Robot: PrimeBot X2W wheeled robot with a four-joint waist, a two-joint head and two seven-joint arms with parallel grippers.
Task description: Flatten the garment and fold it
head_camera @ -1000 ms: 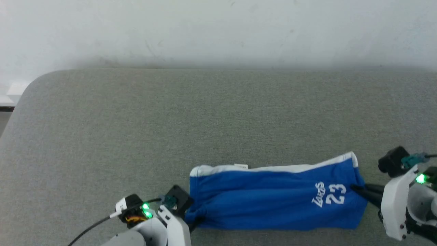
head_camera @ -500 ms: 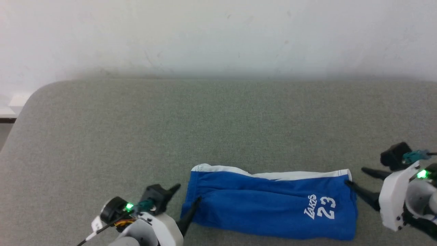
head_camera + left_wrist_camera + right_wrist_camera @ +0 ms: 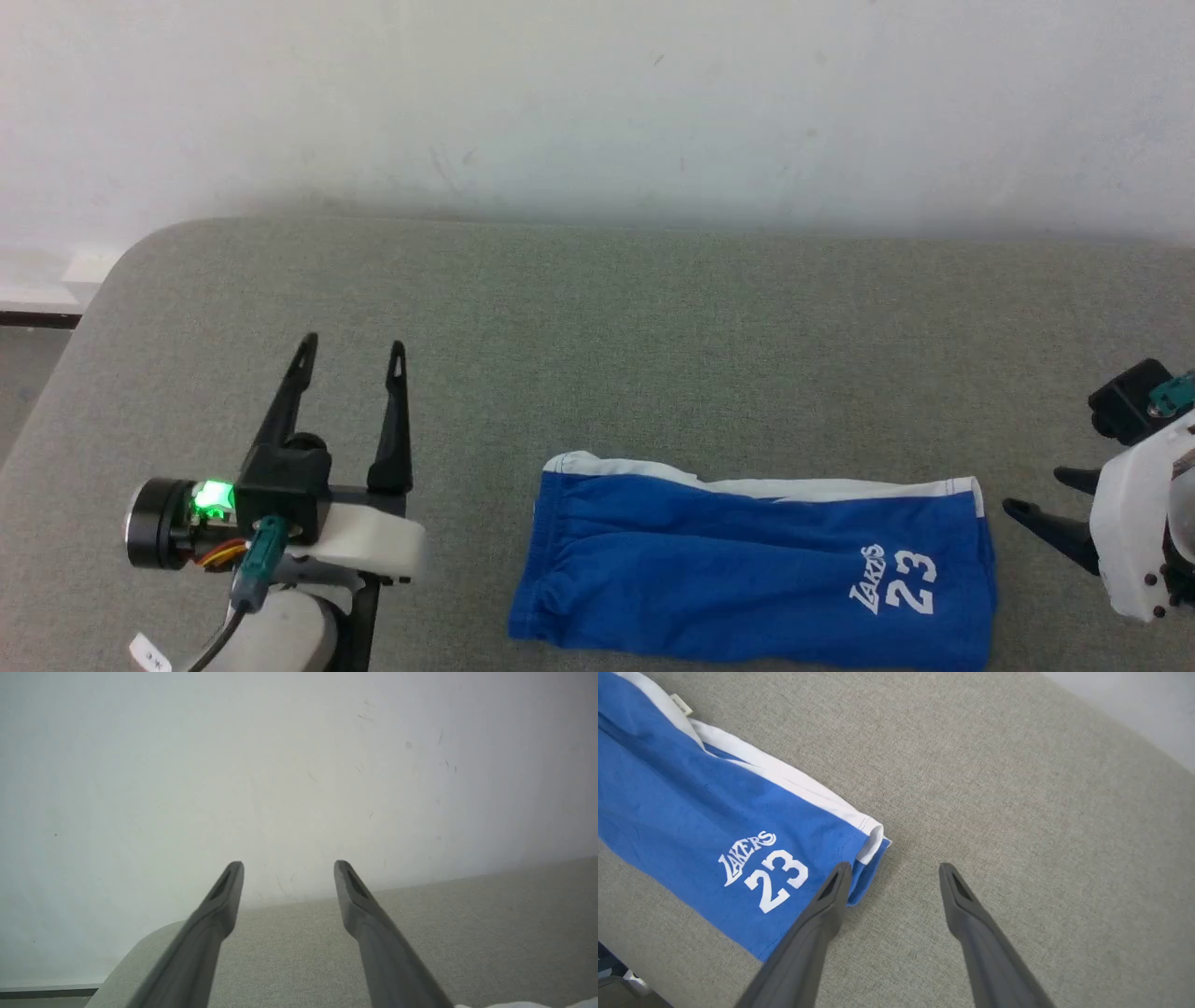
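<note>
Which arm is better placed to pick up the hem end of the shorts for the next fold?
Right, likely. The right tool is open just off the hem of the shorts, aimed at it; the left tool is open but apart from the waistband, pointing toward the wall.

This looks like a bare robotics test room, not a home. A plain white wall [image 3: 597, 93], scuffed and marked, stands right behind a desk [image 3: 653, 327] covered in grey fabric with a rounded corner. Exposed wiring [image 3: 219, 557] and a green lamp [image 3: 213, 495] behind the left gripper [image 3: 353, 343] give it a lab feel.
</note>
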